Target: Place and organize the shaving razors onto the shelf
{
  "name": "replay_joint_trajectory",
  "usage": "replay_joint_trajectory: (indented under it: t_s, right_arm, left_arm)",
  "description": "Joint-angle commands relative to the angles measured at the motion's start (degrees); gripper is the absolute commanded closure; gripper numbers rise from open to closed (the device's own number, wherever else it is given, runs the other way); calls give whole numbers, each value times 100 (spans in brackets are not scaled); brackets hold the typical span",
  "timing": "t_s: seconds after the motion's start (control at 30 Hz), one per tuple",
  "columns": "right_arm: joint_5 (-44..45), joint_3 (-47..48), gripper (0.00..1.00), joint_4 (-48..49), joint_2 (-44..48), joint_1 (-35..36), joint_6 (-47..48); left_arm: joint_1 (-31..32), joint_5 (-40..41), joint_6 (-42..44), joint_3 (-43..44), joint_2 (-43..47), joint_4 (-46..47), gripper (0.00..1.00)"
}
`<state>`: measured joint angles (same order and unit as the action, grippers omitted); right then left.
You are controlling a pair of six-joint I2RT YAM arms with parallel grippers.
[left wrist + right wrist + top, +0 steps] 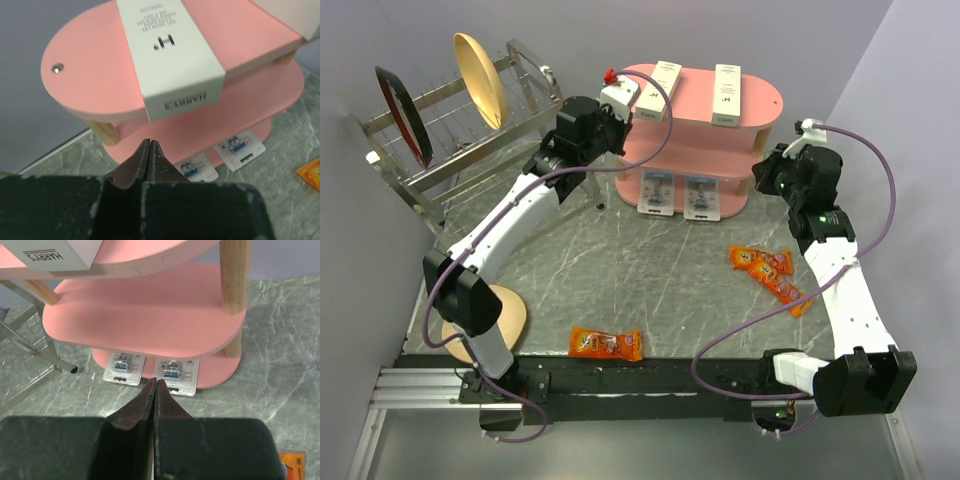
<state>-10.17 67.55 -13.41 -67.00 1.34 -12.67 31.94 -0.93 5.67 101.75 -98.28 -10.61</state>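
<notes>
Both razor packs are on the shelf, and both arms hang empty beside it.

The razor packs (pixel 657 190) lie flat, side by side and facing the same way, on the lowest board of the pink shelf (pixel 692 105), front ends poking past its edge. That looks like a deliberately tidy pairing, kept apart from the white boxes (pixel 726 95) on top. The left arm (pixel 520 215) stretches to the shelf's left end, its wrist about level with the top board, jaws clenched on nothing. The right arm (pixel 845 280) bends up at the right end, jaws pinched together and empty, aimed at the lower boards.
</notes>
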Motion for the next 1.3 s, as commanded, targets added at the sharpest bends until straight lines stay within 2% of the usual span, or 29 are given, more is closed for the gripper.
replay_joint_trajectory:
  t_s: [0.0, 0.17, 0.47, 0.63, 0.9, 1.03, 1.27]
  right_arm:
    - [-55, 110, 100, 286, 152, -29, -34]
    - [24, 22, 100, 295, 231, -64, 18]
    - [7, -75, 100, 330, 231, -108, -17]
    - [-2, -40, 100, 330, 205, -108, -8]
    - [24, -128, 100, 348, 223, -249, -43]
    - [-11, -93, 100, 374, 144, -266, -131]
    - [7, 136, 100, 348, 3, -275, -104]
  left_arm:
    - [-57, -320, -242, 687, -147, 332, 99]
    - [-57, -373, -391, 1109, -446, 235, 99]
    - [-57, -557, -497, 1303, -657, 217, 99]
    - [-57, -566, -743, 1418, -483, 261, 99]
    - [-179, 75, -110, 1128, -33, 270, 99]
    - [-294, 286, -172, 1408, -331, 165, 99]
    - [-329, 181, 127, 2190, -1008, -20, 99]
